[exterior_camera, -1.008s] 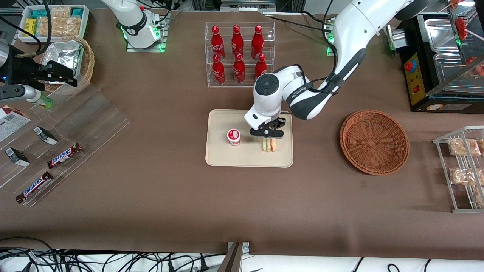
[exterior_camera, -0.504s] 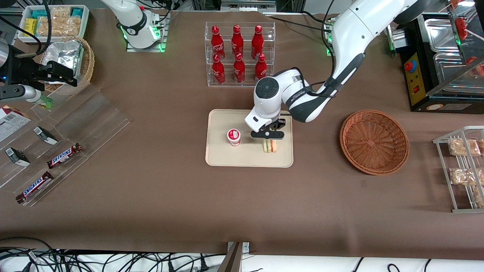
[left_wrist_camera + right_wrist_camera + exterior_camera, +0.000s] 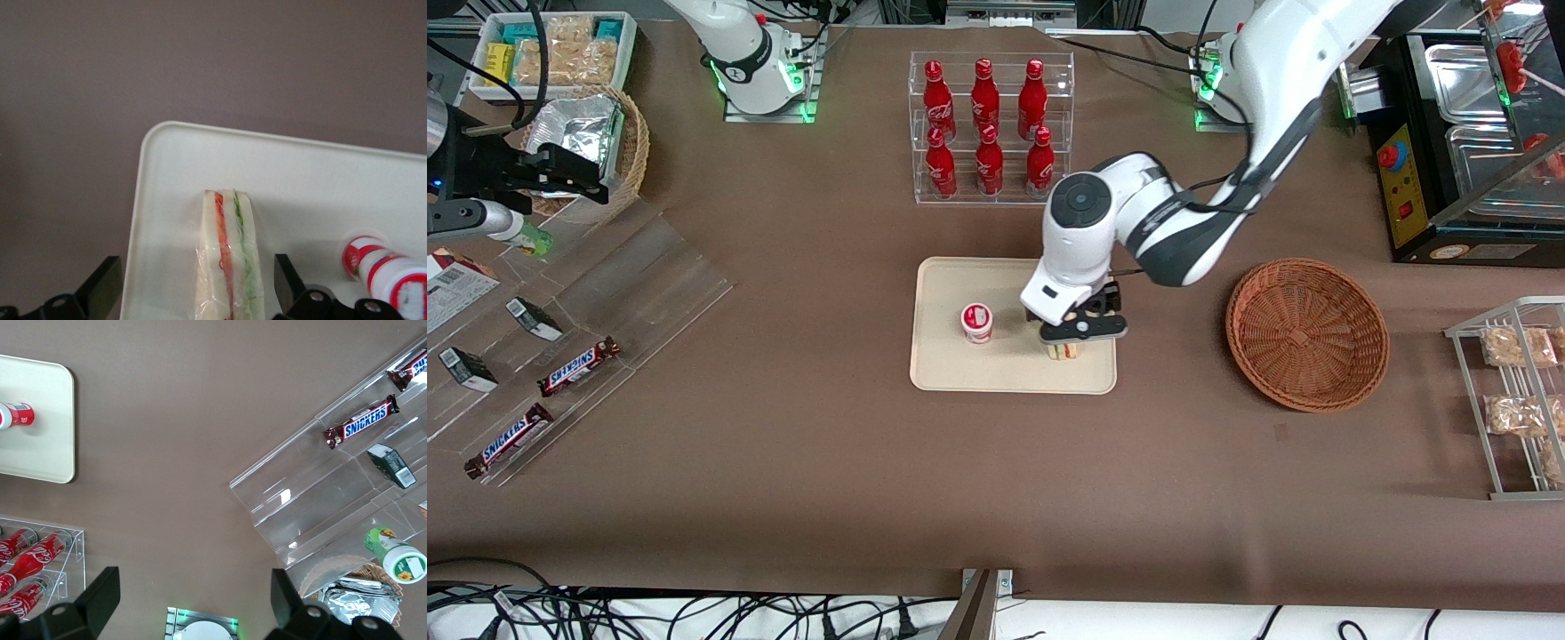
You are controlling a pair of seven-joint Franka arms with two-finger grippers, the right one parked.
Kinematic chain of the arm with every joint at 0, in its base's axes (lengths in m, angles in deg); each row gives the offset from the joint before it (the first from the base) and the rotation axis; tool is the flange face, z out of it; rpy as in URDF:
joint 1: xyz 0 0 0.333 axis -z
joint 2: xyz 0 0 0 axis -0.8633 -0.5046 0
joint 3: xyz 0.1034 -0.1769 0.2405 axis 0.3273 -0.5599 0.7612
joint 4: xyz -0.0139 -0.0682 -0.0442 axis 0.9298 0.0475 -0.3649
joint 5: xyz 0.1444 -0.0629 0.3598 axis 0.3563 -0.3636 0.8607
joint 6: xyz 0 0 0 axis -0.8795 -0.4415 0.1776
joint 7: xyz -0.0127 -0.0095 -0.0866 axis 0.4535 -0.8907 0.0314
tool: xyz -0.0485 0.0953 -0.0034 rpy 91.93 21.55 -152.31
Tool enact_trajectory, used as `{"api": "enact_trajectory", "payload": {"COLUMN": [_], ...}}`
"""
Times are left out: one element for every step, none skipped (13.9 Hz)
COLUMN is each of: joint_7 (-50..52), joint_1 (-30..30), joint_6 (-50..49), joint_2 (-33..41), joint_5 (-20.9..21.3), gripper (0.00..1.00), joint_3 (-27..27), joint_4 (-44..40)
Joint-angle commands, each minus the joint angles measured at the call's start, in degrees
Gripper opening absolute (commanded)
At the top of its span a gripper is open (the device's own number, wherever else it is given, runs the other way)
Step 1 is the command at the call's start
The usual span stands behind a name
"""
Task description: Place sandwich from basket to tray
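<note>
Now the pincer (image 3: pixel 1082 331) has shifted over the sandwich (image 3: pixel 229 260) standing on the tray (image 3: pixel 951 369), fingers spread wide apart.

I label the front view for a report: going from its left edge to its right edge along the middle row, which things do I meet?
Snickers bars → tray → white cup → open pincer above the sandwich → basket → wire rack.
</note>
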Motion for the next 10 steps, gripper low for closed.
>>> {"api": "enact_trajectory", "payload": {"joint_7": [-0.32,-0.49,-0.58,-0.58,-0.75,-3.10,-7.74,-11.53,-14.00,-15.85], "joint_1": [-3.33,-4.21,-5.26,-6.31,-7.20,-8.07,-9.30,-11.05,-12.72,-14.22], "joint_6": [-7.19,-10.97,-13.96,-15.82,-18.36,-21.08,-23.46,-24.79,-26.11,-27.34], "joint_2": [6.56,7.80,8.77,9.47,10.35,11.31,12.63,13.95,15.44,16.32], "joint_5": [-4.83,-5.80,-6.50,-7.47,-8.52,-9.57,-12.02,-14.57,-16.16,-16.87], "gripper": [1.00,1.00,1.00,1.00,1.00,1.00,1.00,1.00,1.00,1.00], "joint_3": [-0.47,-0.47,-0.56,-0.73,-0.73,-0.82,-0.82,-0.73,-0.73,-0.73], "joint_4": [-3.25,-5.19,-6.95,-8.44,-9.94,-10.65,-11.35,-11.80,-11.89,-11.89]}}
